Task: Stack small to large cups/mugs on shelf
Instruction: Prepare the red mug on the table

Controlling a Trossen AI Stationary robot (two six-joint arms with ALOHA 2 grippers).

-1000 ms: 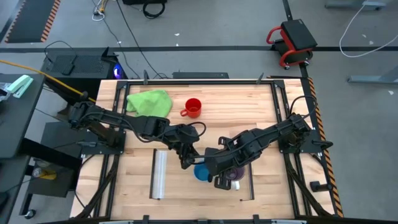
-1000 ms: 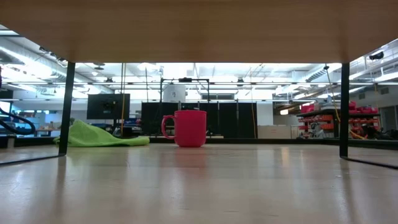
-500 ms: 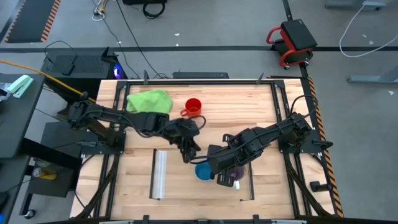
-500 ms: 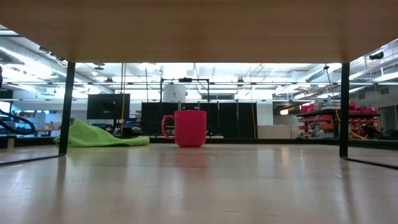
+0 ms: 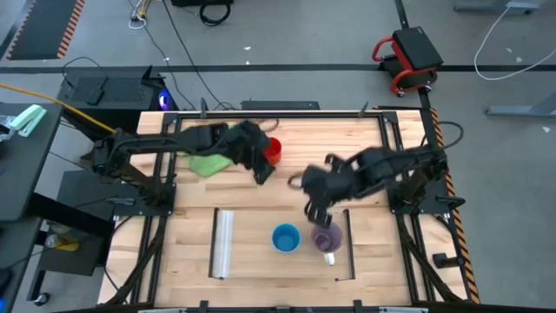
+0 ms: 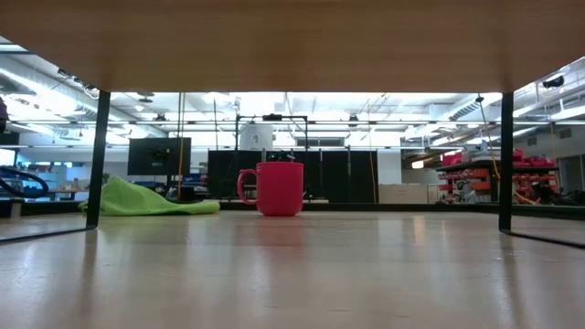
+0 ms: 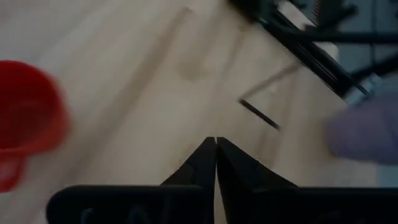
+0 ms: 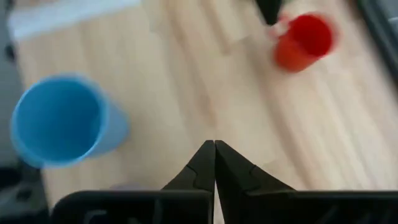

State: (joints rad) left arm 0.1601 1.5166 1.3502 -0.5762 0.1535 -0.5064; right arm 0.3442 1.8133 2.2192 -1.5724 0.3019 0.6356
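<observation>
Grey concrete floor (image 5: 287, 43) spreads around the black-framed wooden tabletop (image 5: 295, 130), with dark seams running across it. A red-and-black cart (image 5: 408, 59) sits on the floor beyond the table's far right corner, black cables (image 5: 178, 39) trail over the floor at the far side, and a striped mat (image 5: 43, 26) lies at the far left. A yellow cable (image 5: 61, 104) crosses a dark unit at the left. Level across the table, there's a wide workshop hall: bright ceiling lights (image 6: 302, 100), a dark monitor (image 6: 158, 155), black partition panels (image 6: 347, 175), red shelving (image 6: 512, 169) at the right.
</observation>
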